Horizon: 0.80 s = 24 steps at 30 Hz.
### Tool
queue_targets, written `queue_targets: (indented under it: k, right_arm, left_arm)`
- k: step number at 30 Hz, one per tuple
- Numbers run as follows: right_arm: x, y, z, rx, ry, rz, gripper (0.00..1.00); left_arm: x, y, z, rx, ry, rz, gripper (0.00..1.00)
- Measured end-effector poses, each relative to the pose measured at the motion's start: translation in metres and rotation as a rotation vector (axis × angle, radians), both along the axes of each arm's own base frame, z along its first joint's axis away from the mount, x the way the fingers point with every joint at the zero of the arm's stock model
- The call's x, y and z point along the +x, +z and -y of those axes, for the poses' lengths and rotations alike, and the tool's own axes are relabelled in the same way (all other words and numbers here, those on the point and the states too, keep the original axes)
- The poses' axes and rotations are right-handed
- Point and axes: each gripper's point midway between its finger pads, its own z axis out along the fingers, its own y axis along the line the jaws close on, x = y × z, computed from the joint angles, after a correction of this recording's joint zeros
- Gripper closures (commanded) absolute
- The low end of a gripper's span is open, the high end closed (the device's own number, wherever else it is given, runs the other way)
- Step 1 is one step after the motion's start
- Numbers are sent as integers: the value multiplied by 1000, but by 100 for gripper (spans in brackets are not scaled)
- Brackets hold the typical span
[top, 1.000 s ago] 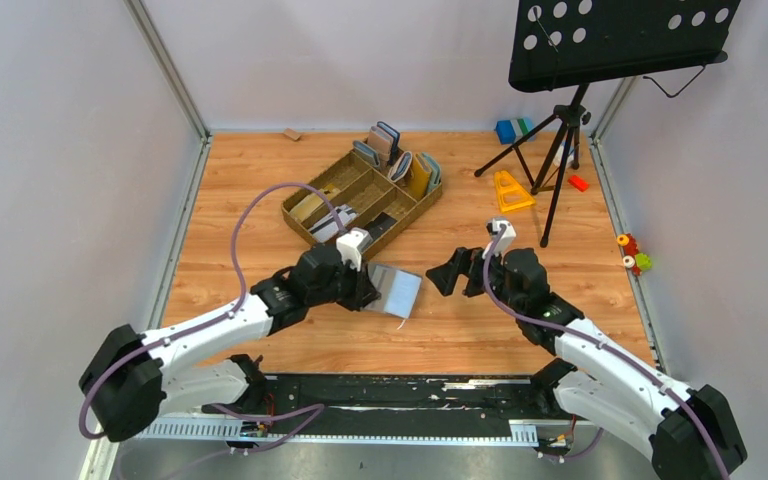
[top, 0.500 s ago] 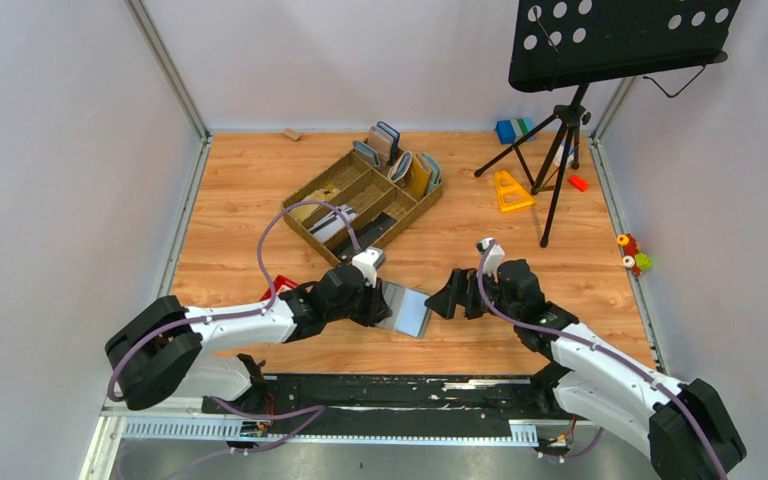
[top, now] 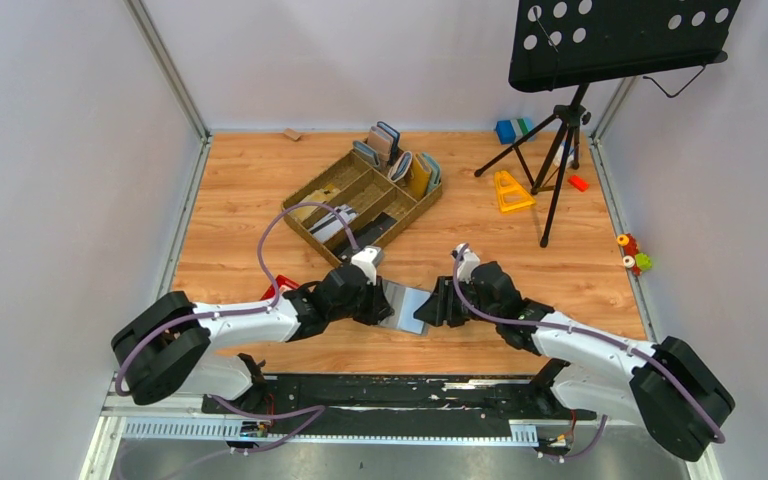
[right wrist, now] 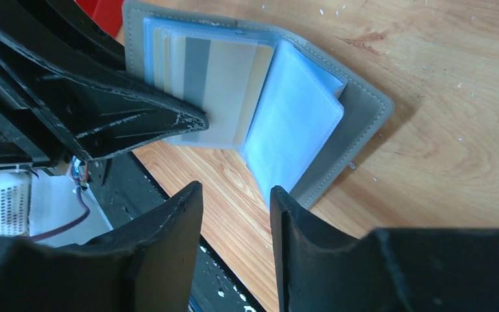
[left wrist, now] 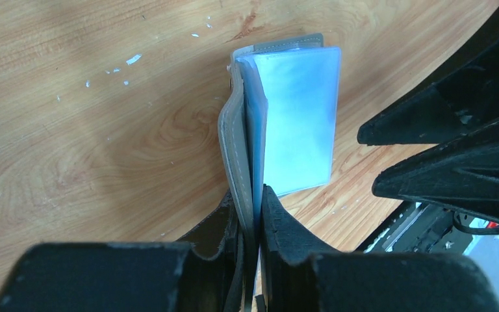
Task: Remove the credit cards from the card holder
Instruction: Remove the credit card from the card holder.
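Wooden tabletop (top: 240, 190), near middle: our left gripper (left wrist: 250, 205) pinches the grey card holder (top: 407, 308) by one cover, leaves fanned open. Our right gripper (right wrist: 234, 195) stands spread just beside it. Light, floppy sleeves (right wrist: 292, 130), we judge; grasp a stiff card (right wrist: 227, 91) by its edge.

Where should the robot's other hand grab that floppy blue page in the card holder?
Probably the free edge of the blue page, the edge nearest the right gripper. That page stands up off the grey cover of the card holder, so the jaws can close on both its faces. Come from the end opposite the left gripper, which clamps the holder's other end.
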Motion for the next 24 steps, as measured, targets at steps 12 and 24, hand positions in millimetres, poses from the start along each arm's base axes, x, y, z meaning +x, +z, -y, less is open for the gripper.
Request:
queue_targets:
  k: [12,24]
  right_arm:
    - [13,-3,-16,29,-36,-43,74]
    - [18,-43,-22,-29,-72,-168,100]
  left_arm:
    - [0,-1,4,12,24,-57,94]
    - [-6,-1,3,33,-10,-80,76]
